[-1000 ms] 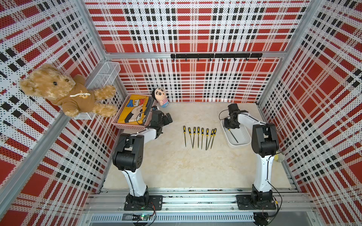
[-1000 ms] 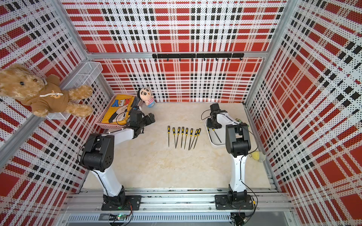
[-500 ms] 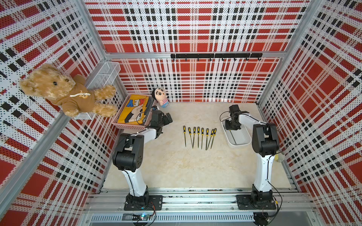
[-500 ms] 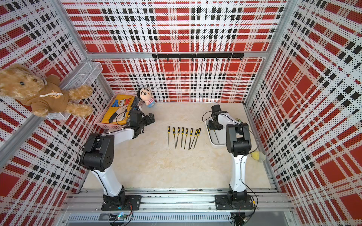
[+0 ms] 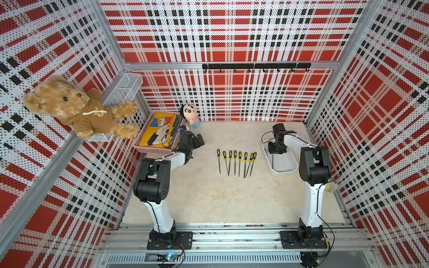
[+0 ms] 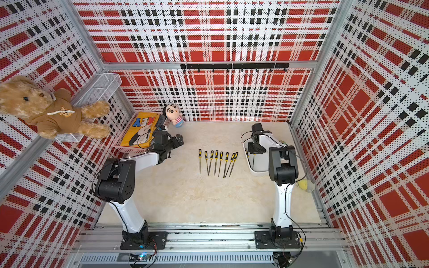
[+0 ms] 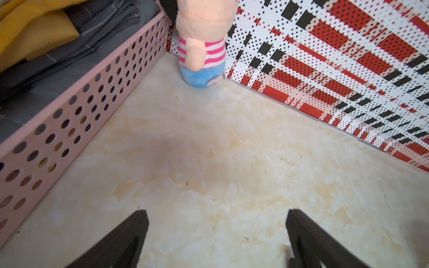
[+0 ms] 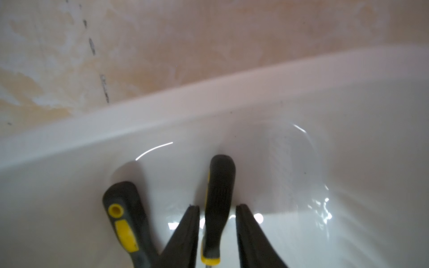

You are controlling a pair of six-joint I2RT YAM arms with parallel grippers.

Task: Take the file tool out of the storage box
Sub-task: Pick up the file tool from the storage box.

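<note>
Top views: marbled counter [image 5: 220, 197], plaid walls [image 5: 232, 34]. Right gripper [image 8: 217, 206] narrowly straddles a file [image 8: 220, 176]; left gripper [image 7: 217, 211] wide. File, slanted earlier, now straight.

The gripper [image 7: 216, 213] hangs with jaws wide apart over the beige surface [image 7: 209, 150]. A pink basket [image 7: 81, 99] of yellow and grey cloth [image 7: 34, 30] stands beside a doll [image 7: 202, 53] at the plaid wall [image 7: 325, 58].

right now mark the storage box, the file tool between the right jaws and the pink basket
storage box [image 5: 284, 172]: in a top view, near wall
file tool [image 8: 220, 183]: right wrist view, handle
pink basket [image 7: 69, 120]: left wrist view, side wall
</note>
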